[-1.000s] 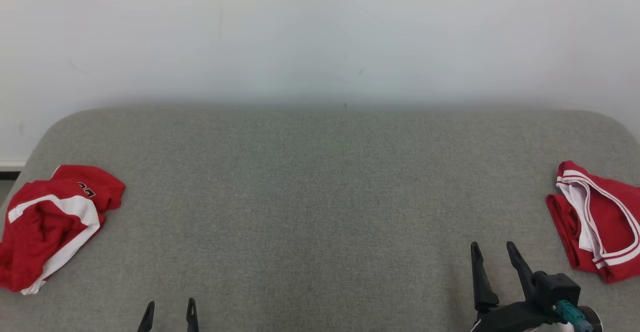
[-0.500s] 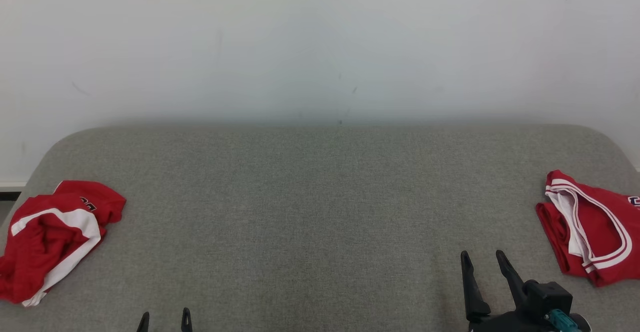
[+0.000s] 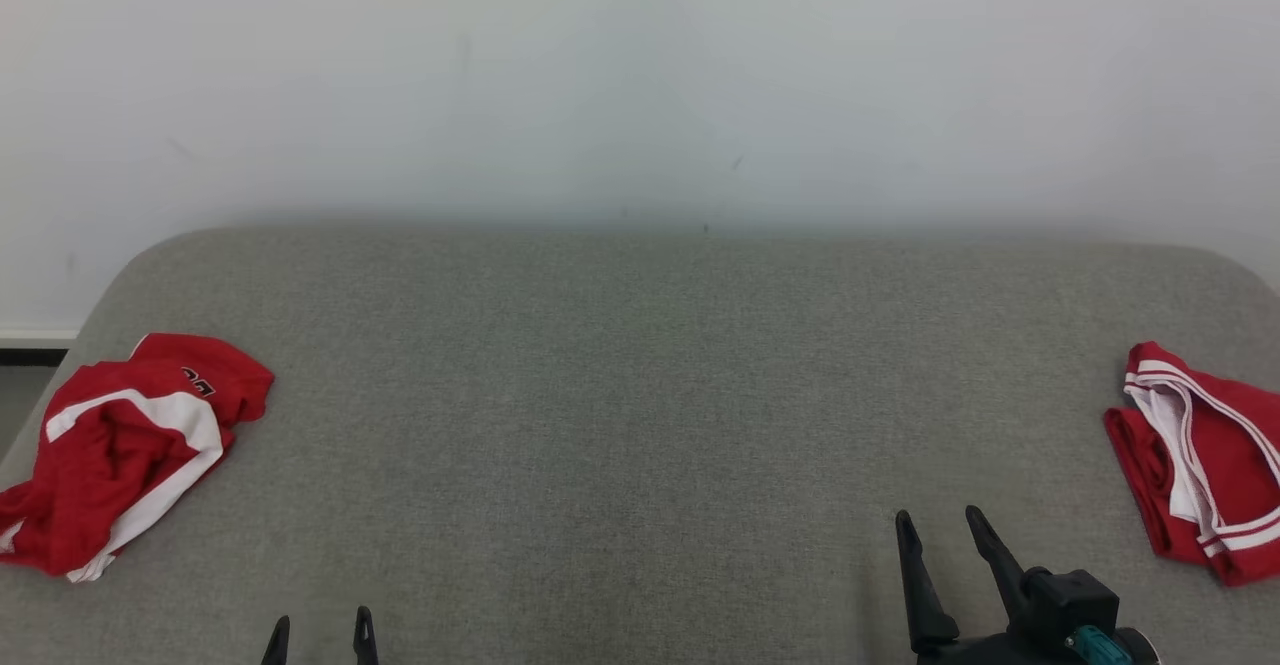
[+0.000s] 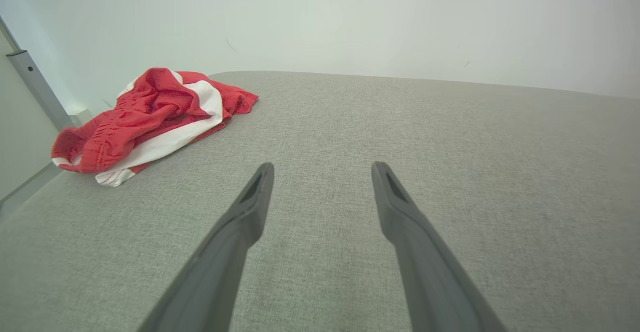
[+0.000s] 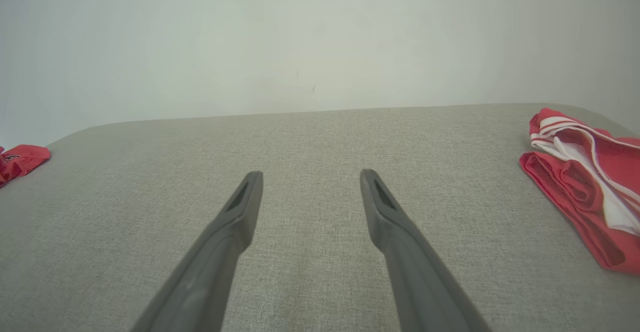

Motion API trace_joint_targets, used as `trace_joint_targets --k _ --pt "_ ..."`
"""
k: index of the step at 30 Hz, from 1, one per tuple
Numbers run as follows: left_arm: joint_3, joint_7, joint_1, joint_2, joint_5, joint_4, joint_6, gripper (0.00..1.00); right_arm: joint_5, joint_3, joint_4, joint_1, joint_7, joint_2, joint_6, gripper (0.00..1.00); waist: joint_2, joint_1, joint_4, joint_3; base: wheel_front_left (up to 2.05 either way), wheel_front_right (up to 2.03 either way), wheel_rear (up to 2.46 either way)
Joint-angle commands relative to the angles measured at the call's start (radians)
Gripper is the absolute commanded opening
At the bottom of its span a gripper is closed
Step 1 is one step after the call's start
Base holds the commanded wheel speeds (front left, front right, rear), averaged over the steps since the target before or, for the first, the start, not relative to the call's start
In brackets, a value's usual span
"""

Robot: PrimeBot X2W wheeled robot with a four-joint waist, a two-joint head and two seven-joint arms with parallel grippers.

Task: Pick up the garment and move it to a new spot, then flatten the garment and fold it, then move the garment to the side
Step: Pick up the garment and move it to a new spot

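Note:
A crumpled red and white garment point(image 3: 125, 445) lies at the left edge of the grey padded table point(image 3: 640, 395); the left wrist view shows it point(image 4: 150, 117) ahead and to the left. A second red garment with white striped trim point(image 3: 1205, 460) lies at the right edge, also seen in the right wrist view point(image 5: 585, 172). My left gripper point(image 3: 320, 623) is open at the bottom left, nothing between its fingers point(image 4: 250, 207). My right gripper point(image 3: 940, 527) is open at the bottom right, left of the right garment, holding nothing.
A pale wall point(image 3: 640, 75) rises directly behind the table. The table's rounded left corner drops off beside a dark baseboard point(image 3: 30, 355). A metal frame post point(image 4: 35, 85) stands past the left garment in the left wrist view.
The head camera has shifted, so the whole picture slid. The right gripper sits lower and further left in the picture than a second ago. Both garments lie as before.

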Motion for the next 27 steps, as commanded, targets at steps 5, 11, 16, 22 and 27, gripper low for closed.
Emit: trace_joint_targets --k 5,11,16,22,27 --pt "0.011 -0.003 -0.024 -0.001 -0.001 0.002 0.007 1.0 0.009 0.044 -0.014 0.006 0.0 0.002 -0.003 1.0 0.0 0.0 0.093 0.032 0.0 0.0 0.0" --pt "0.024 -0.003 -0.029 -0.001 0.001 0.003 0.014 1.0 0.021 0.074 -0.025 0.006 0.0 0.002 -0.003 1.0 0.0 0.0 0.218 0.047 0.0 0.0 0.0" --pt "0.058 -0.003 -0.013 -0.001 0.01 0.001 0.013 1.0 0.029 0.098 -0.031 0.007 0.0 0.002 -0.003 1.0 0.0 0.0 0.331 0.051 0.0 0.0 0.0" --pt "0.092 -0.003 -0.003 -0.001 0.012 -0.003 0.004 1.0 0.019 0.123 -0.035 0.006 0.0 0.002 -0.003 1.0 0.0 0.0 0.432 0.06 0.0 0.0 0.0" --pt "0.11 -0.003 0.006 -0.001 0.001 -0.013 0.006 1.0 0.017 0.127 -0.037 0.002 0.0 0.001 -0.003 1.0 0.0 0.0 0.5 0.072 0.0 0.0 0.0"
